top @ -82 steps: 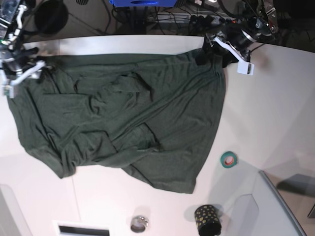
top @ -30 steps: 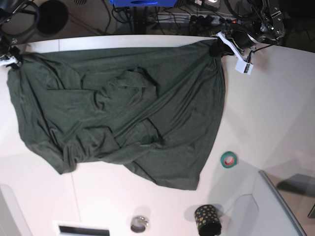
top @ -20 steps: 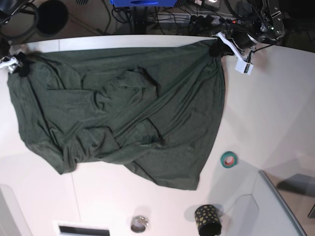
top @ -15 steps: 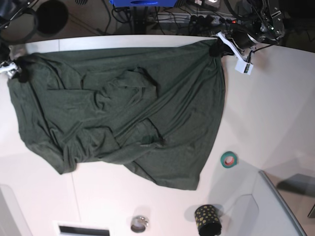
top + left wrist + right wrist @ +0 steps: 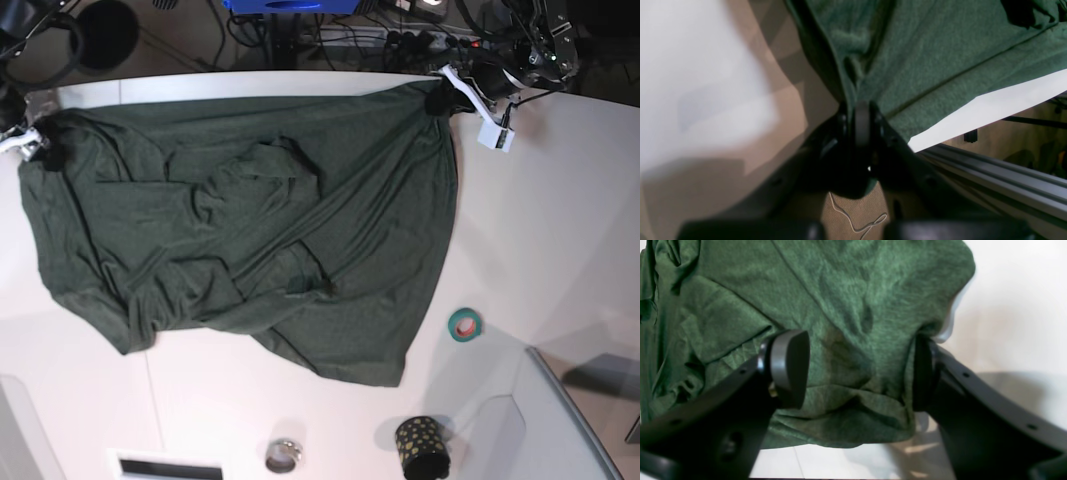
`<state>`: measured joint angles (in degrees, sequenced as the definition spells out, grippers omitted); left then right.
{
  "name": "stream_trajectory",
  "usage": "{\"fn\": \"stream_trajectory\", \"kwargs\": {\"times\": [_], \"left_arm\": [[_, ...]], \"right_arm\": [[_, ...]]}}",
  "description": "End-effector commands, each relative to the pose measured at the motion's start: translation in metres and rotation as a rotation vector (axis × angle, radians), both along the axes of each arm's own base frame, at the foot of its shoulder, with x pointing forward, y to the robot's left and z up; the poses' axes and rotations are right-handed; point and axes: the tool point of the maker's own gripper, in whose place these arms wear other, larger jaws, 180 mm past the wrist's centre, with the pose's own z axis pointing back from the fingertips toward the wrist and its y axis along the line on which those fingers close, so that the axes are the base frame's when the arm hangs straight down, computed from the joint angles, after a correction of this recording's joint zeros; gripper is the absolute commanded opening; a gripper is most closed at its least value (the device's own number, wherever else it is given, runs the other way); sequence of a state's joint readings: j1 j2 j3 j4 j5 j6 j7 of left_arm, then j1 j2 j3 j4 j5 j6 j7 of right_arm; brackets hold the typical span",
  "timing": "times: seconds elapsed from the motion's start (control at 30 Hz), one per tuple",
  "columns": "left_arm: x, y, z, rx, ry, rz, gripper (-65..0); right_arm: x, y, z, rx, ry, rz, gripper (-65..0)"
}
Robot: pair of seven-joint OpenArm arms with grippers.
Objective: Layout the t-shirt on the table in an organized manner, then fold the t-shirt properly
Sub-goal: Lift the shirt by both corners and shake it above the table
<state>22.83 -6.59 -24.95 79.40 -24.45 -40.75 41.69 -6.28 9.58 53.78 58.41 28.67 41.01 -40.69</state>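
Note:
The dark green t-shirt (image 5: 250, 220) lies spread and wrinkled across the white table (image 5: 540, 230), with loose folds near its middle. At the table's far right corner my left gripper (image 5: 440, 102) is shut on the t-shirt's edge; the left wrist view shows its fingers (image 5: 862, 123) pinched together on the fabric (image 5: 940, 56). At the far left corner my right gripper (image 5: 35, 145) is open. In the right wrist view its pads (image 5: 790, 366) stand wide apart on either side of a bunched corner of the t-shirt (image 5: 846, 306), which rests on the table.
A teal tape roll (image 5: 463, 324) lies to the right of the shirt's lower edge. A black cup with gold dots (image 5: 421, 446) and a small metal ring (image 5: 282, 455) stand near the front edge. A grey bin corner (image 5: 570, 420) fills the lower right. Cables run behind the table.
My right gripper has come down around the shirt's left corner, which now rests on the table. The left gripper has closed on the shirt's edge.

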Motion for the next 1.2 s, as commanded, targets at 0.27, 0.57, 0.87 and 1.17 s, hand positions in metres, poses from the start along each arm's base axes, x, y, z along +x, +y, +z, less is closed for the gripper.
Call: {"fn": "stream_trajectory", "kwargs": {"times": [0.27, 0.57, 0.87, 1.17], "left_arm": [[-0.006, 0.008, -0.002, 0.044, 0.032, -0.018, -65.0], [0.034, 0.022, 0.037, 0.139, -0.073, -0.088, -65.0], [0.077, 0.073, 0.094, 0.299, -0.171, -0.016, -65.0], [0.060, 0.070, 0.084, 0.292, -0.127, -0.024, -65.0]], "right_arm": [[-0.023, 0.004, -0.013, 0.002, 0.130, 0.050, -63.3], [0.016, -0.024, 0.052, -0.175, 0.128, 0.176, -64.4], [0.035, -0.042, 0.127, -0.399, 0.108, 0.232, -64.4], [0.024, -0.039, 0.128, -0.415, 0.144, 0.246, -64.4]]}}
